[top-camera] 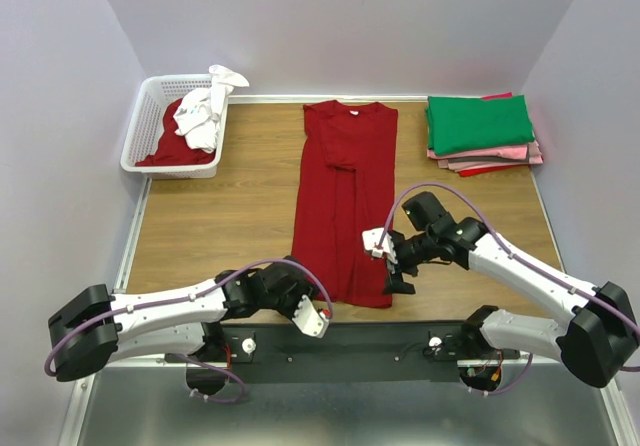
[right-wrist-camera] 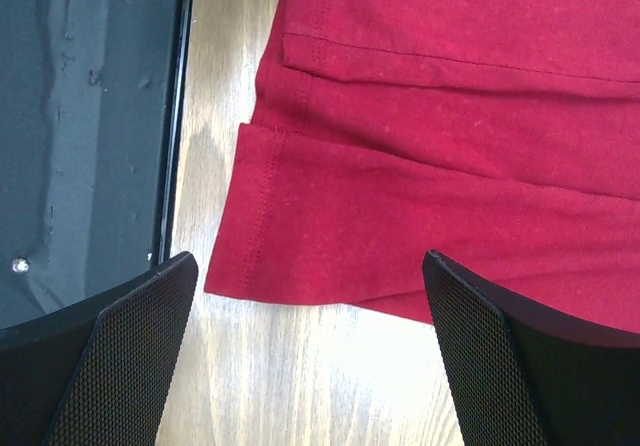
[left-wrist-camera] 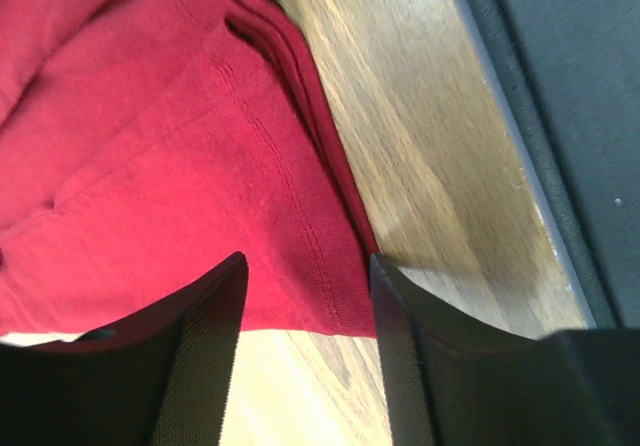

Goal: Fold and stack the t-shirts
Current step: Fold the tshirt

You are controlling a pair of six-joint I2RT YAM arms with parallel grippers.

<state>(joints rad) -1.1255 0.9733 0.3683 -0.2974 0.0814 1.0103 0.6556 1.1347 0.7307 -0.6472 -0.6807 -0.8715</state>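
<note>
A dark red t-shirt (top-camera: 345, 166) lies lengthwise in the middle of the wooden table (top-camera: 230, 216), sides folded in to a narrow strip, collar far, hem near. My left gripper (top-camera: 300, 296) is open at the hem's near left corner. In the left wrist view the hem corner (left-wrist-camera: 330, 296) lies between the jaws of the gripper (left-wrist-camera: 307, 266), not pinched. My right gripper (top-camera: 398, 278) is open wide just off the near right hem corner. In the right wrist view the shirt (right-wrist-camera: 450, 116) lies just ahead of the gripper (right-wrist-camera: 310, 261).
A stack of folded shirts (top-camera: 480, 126), green on top with pink and red below, sits at the back right. A white lattice basket (top-camera: 150, 136) at the back left holds a white shirt (top-camera: 205, 111) and a red one (top-camera: 170, 146). The black base strip (top-camera: 380, 341) runs along the near edge.
</note>
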